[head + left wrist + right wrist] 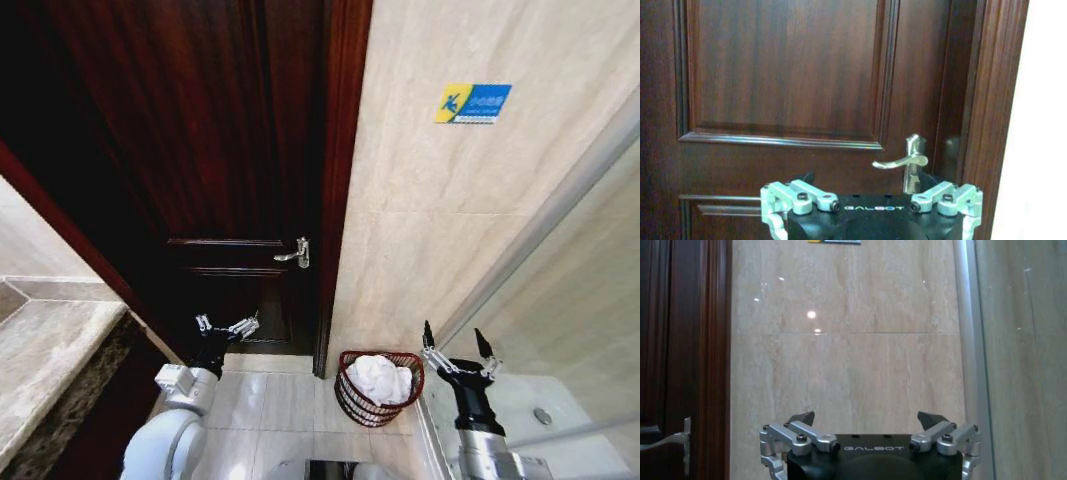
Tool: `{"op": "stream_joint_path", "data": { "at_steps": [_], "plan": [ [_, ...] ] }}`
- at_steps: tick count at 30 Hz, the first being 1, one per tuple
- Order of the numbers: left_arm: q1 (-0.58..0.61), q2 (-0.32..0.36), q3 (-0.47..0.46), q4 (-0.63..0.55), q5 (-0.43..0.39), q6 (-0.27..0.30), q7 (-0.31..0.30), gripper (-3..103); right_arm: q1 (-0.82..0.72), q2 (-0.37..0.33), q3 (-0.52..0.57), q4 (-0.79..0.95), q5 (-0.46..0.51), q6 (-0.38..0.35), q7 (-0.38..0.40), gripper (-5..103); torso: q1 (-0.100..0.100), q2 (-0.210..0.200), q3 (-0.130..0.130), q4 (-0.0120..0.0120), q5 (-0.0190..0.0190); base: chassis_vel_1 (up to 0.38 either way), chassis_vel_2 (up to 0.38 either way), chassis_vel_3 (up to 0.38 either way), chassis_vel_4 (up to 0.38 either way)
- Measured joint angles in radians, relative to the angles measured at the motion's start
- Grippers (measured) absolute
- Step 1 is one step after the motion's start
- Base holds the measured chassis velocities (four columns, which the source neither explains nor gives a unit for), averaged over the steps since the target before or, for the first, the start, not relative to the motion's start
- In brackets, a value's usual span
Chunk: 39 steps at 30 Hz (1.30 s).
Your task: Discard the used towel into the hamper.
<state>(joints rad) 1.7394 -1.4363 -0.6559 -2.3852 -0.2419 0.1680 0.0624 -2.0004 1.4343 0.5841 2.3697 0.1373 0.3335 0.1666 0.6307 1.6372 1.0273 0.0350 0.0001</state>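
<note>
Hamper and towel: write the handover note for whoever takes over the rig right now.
Left tool: open, empty, raised in front of the dark wooden door.
Right tool: open, empty, raised beside the glass partition.
Hamper: on the floor at the foot of the tiled wall, between the two arms.
Towel: white, bunched inside the hamper.
Done: towel is in the hamper.
Left: nothing visible for the task.

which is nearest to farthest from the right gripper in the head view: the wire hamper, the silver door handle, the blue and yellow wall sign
1. The small round reddish-brown wire hamper, holding a white towel, on the floor just to the left of the right gripper, whose jaws are open.
2. The silver lever door handle, up and to the left on the dark wooden door.
3. The blue and yellow wall sign, high on the beige tiled wall.
</note>
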Motion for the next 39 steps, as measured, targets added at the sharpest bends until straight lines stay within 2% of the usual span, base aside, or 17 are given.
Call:
{"op": "stream_joint_path", "data": {
  "at_steps": [27, 39],
  "plan": [
    [0.0, 0.0, 0.0, 0.0, 0.0, 0.0, 0.0, 100, 0.0, 0.0, 0.0, 0.0, 0.0, 0.0, 0.0, 100, 0.0, 0.0, 0.0, 0.0, -0.0001, 0.012, 0.012, 0.001, 0.001],
    [0.0, 0.0, 0.0, 0.0, 0.0, 0.0, 0.0, 100, 0.0, 0.0, 0.0, 0.0, 0.0, 0.0, 0.0, 100, 0.0, 0.0, 0.0, 0.0, -0.0004, 0.11, -0.101, -0.114, 0.104]
  ]
}}
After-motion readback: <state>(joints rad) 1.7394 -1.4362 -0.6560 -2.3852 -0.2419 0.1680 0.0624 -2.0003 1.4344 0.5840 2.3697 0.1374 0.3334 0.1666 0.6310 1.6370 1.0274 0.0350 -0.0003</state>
